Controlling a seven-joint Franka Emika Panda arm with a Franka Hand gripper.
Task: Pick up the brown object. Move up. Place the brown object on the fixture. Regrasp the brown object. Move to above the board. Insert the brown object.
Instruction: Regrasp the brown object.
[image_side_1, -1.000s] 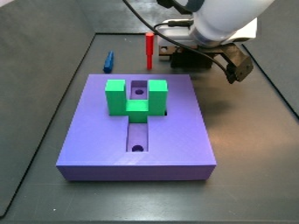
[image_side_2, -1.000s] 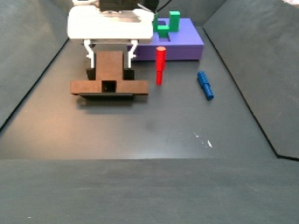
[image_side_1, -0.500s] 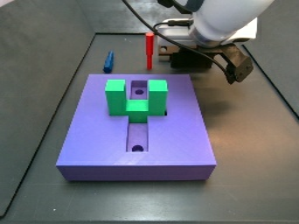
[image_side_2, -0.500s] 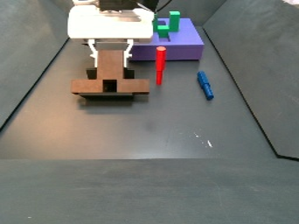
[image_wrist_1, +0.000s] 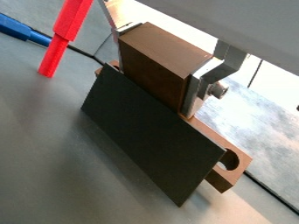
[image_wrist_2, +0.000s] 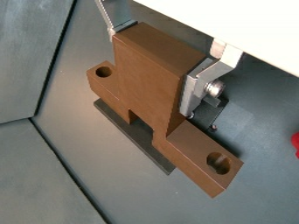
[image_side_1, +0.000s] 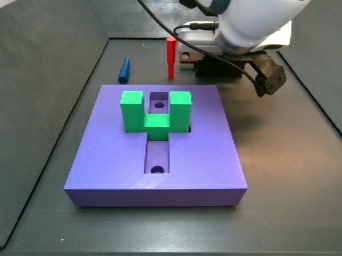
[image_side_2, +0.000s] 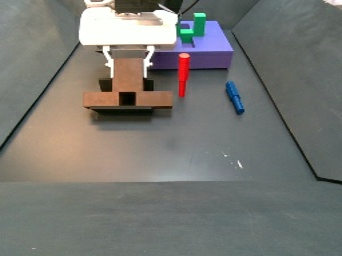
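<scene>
— Brown fills both wrist views: the brown object (image_wrist_2: 198, 153) rests on the dark fixture (image_wrist_1: 146, 131), with the gripper (image_wrist_2: 158, 66) clamped on its upright part.
— Anything moved?
— The fingers have closed on the brown object since a second ago, and it shifted slightly. I judge the regrasp is settling before the lift.
— And the side views?
— Only they show the board (image_side_1: 160, 150), well apart from the gripper.
</scene>
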